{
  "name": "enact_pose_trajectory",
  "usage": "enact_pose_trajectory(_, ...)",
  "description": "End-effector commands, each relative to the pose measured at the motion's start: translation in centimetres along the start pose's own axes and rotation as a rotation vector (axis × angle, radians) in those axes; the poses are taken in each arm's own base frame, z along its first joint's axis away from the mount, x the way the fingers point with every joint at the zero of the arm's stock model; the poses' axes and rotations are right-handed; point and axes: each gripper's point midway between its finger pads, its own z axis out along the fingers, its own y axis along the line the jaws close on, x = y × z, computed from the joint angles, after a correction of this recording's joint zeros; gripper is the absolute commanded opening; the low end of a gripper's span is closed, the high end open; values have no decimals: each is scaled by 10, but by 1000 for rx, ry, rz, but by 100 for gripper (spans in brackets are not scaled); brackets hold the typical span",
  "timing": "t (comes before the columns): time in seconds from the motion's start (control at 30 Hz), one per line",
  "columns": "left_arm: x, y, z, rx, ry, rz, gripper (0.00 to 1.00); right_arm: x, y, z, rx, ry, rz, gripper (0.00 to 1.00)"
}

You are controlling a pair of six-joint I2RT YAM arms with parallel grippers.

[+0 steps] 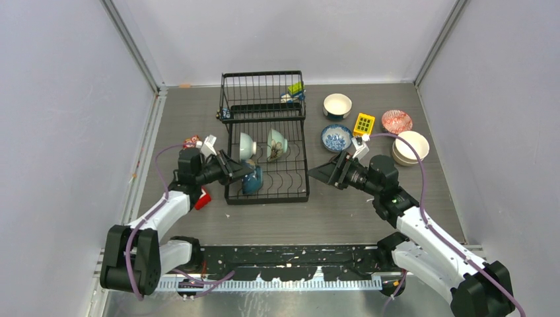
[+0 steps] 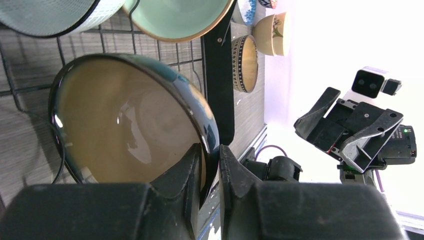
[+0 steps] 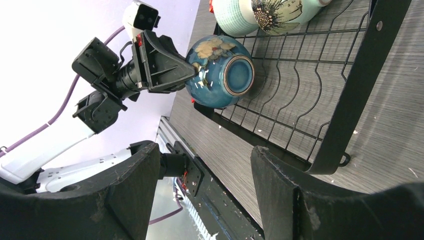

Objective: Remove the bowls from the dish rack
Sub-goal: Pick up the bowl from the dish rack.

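Three bowls left in dish rack (image 1: 306, 165), top view: two pale-green bowls (image 1: 247, 145) plus teal bowl (image 1: 253, 179) at front-left; at least four unloaded bowls (image 1: 337, 104) on table (image 1: 343, 211), right of rack. L wrist: left gripper (image 2: 210, 156) pinching teal bowl's rim, bowl not lifted out yet. R wrist: right gripper (image 3: 205, 155) spread, empty, beside rack.

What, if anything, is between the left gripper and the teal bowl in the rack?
Nothing visible. The left gripper straddles the rim of the teal bowl, one finger inside, one outside; the two pale green bowls stand farther back.
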Motion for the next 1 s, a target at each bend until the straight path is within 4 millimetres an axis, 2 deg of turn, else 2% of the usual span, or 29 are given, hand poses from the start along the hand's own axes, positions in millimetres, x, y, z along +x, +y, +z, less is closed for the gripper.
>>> enact_pose_trajectory(0.0, 3, -22, 2, 89, 30, 31, 11, -3, 11, -1, -43, -8, -31, 71)
enact_pose_trajectory(0.13, 3, -27, 4, 106, 33, 37, 1, -2, 10, -1, -37, -7, -32, 71)
enact_pose_trajectory(0.4, -2, -41, 2, 153, 20, 67, 0, -2, 10, -2, -31, -7, -37, 71)
enact_pose_trajectory(0.97, -25, -92, -9, 276, -54, 137, 0, -4, 12, -6, -23, -13, -47, 70)
